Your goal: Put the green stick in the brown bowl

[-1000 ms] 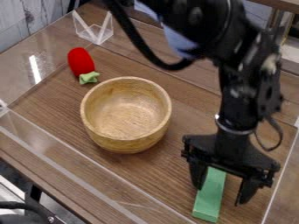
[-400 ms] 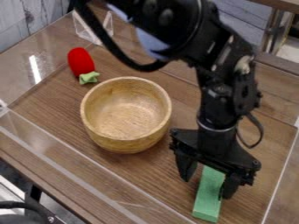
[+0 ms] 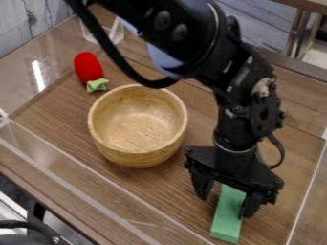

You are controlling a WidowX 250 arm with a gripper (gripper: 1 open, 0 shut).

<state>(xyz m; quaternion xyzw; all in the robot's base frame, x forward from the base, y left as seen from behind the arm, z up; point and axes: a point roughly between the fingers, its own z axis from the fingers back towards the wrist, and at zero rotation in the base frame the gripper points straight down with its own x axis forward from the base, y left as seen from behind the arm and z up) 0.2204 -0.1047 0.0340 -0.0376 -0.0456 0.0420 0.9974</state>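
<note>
Bowl (image 3: 137, 127), one of it, brown and round, sits upright on the wooden table (image 3: 76, 144), left of your pincer (image 3: 230, 198) in the view. You have one green stick (image 3: 227, 228) lying flat at the near right of the table, outside the bowl, and one red toy (image 3: 88, 67) with a pale-green stub beyond the bowl, toward the upper left. One black arm (image 3: 205, 57) reaches down from the top of the view, a cable (image 3: 128, 59) looping out beside it.

Your pincer stands wide open, its black fingers over the upper end of the stick. The stick's lower part shows beyond them, toward the near edge of the view; its upper part is partly hidden behind the fingers. You cannot tell whether they touch it, but they are not closed on it.

Between your pincer and the bowl's right rim you have a strip of bare wood. The stick's bottom end is near the lower border of the view. More bare wood lies to the right of the pincer, and to the left of the bowl.
</note>
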